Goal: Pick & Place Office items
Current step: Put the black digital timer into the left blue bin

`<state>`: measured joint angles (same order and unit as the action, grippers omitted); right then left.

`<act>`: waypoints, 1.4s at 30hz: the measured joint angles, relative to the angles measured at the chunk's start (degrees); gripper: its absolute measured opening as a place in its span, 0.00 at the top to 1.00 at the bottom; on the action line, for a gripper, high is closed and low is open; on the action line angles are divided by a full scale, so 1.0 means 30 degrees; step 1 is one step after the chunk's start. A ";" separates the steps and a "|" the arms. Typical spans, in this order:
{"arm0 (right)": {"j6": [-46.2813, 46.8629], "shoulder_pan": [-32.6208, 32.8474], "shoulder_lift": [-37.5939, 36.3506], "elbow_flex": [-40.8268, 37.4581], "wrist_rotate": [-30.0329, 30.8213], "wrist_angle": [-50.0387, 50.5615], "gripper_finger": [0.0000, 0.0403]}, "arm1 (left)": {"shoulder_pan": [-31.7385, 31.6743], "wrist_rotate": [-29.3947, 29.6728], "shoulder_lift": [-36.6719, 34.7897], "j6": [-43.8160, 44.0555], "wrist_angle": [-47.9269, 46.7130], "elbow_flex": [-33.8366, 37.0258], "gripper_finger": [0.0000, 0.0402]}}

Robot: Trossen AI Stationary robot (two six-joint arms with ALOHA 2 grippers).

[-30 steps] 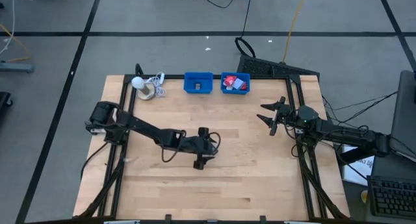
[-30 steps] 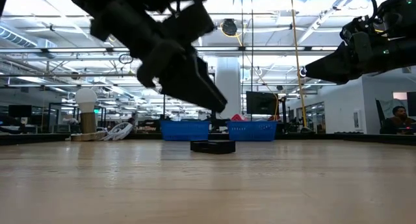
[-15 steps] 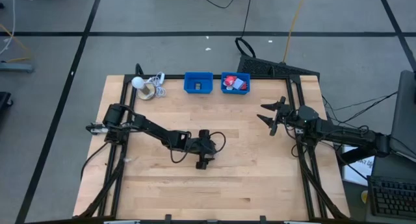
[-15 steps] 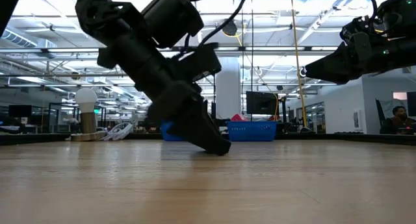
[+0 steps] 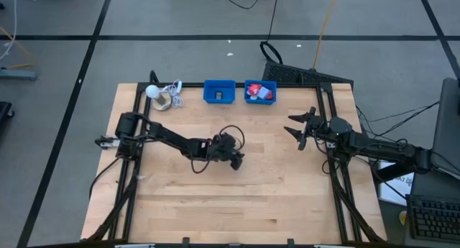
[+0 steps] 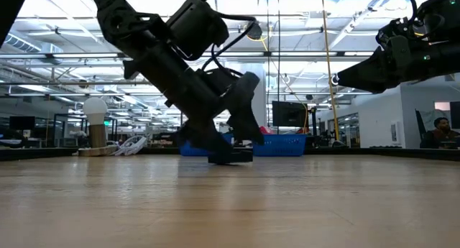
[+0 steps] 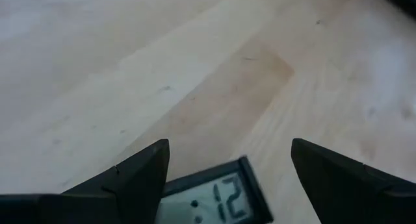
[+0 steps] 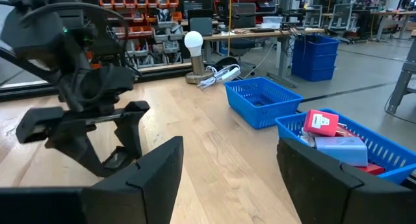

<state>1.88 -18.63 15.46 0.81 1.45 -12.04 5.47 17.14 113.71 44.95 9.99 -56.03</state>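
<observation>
Left bin (image 5: 219,91) holds one dark piece; right bin (image 5: 260,92) holds red and blue blocks (image 8: 331,134).

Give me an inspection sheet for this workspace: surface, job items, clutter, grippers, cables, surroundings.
Surface: wooden table, pale planks, black frame rails along its sides.
Job's things: dark flat item with a digital display on the table between the left fingers; red and light blue pieces in the right blue bin; one small dark piece in the left blue bin.
Clutter: white ball with coiled cord at the far left edge.
Grippers: left gripper open, low at mid-table, straddling the display item; right gripper raised near the right edge, holding nothing.
Cables: black loops on the left arm; cords on the floor beyond the table.
Surroundings: workshop with shelves and benches; a person at far right in the low view.
</observation>
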 joint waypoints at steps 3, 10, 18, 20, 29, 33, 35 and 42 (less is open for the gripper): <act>0.0005 0.0000 0.0000 -0.0002 0.0000 0.0002 0.41 | -0.0143 -0.0983 0.0022 0.0444 0.0949 0.0021 0.19; 0.0003 0.0000 -0.0007 0.0000 0.0000 0.0002 0.41 | -0.0093 -0.2561 -0.0755 -0.3136 0.2609 0.0153 0.19; 0.0005 0.0000 -0.0007 0.0002 -0.0007 0.0009 0.41 | -0.0106 -0.1987 -0.2484 -0.4580 -0.0911 0.0122 0.19; 0.0003 -0.0002 -0.0007 0.0002 0.0000 0.0009 0.41 | -0.0106 -0.1867 -0.2503 -0.3094 -0.2325 0.0104 0.19; -0.0001 -0.0004 -0.0003 0.0002 -0.0004 0.0009 0.41 | 0.0546 -0.0984 -0.2608 -0.0873 -0.7998 0.0014 0.19; -0.0001 0.0000 -0.0001 -0.0005 -0.0006 0.0009 0.41 | 0.0671 -0.0547 -0.2601 -0.1005 -0.7940 0.0028 0.19; -0.0001 -0.0007 -0.0004 -0.0001 -0.0002 0.0009 0.41 | 0.0702 -0.0467 -0.2601 0.0198 -0.7940 0.0028 0.19; -0.0002 -0.0007 -0.0001 0.0002 -0.0007 0.0009 0.41 | -0.0145 -0.2551 -0.2674 0.1814 -0.8238 -0.0023 0.19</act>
<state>1.87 -18.65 15.46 0.82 1.43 -12.01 5.03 9.48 105.69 50.39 -14.72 -56.10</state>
